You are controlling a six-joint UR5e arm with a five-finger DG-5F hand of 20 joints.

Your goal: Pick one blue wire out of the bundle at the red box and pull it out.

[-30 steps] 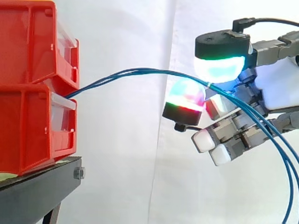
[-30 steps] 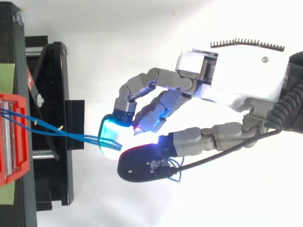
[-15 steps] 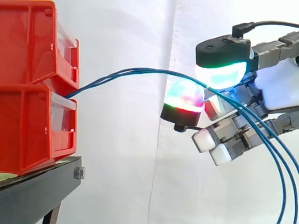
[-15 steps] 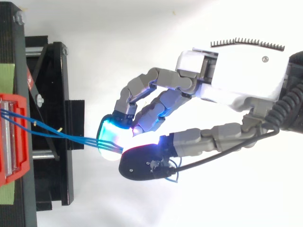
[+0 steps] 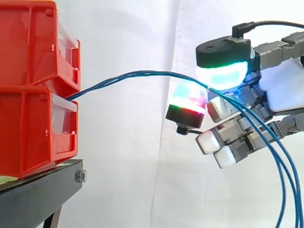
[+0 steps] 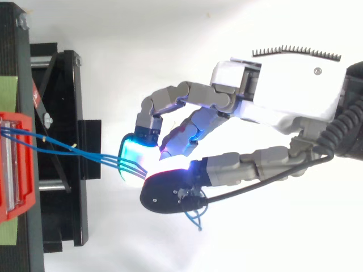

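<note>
The hand (image 6: 283,85) pinches the bunch of blue wires (image 5: 142,74). They run across the gap to the red boxes (image 5: 28,123) stacked on a black stand (image 5: 33,197)

White curtain (image 5: 128,142) (one vertical fold) behind black stand (image 5: 38,199).

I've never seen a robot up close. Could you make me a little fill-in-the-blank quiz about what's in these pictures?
The wires leading out from the red bins are ____. The bins are stacked on a ____ stand. The hand, reaching in from the ____ in the side view, pinches the wires between glowing pads. Past the hand, the wires hang ____.
Missing words: blue; black; right; down.
</note>
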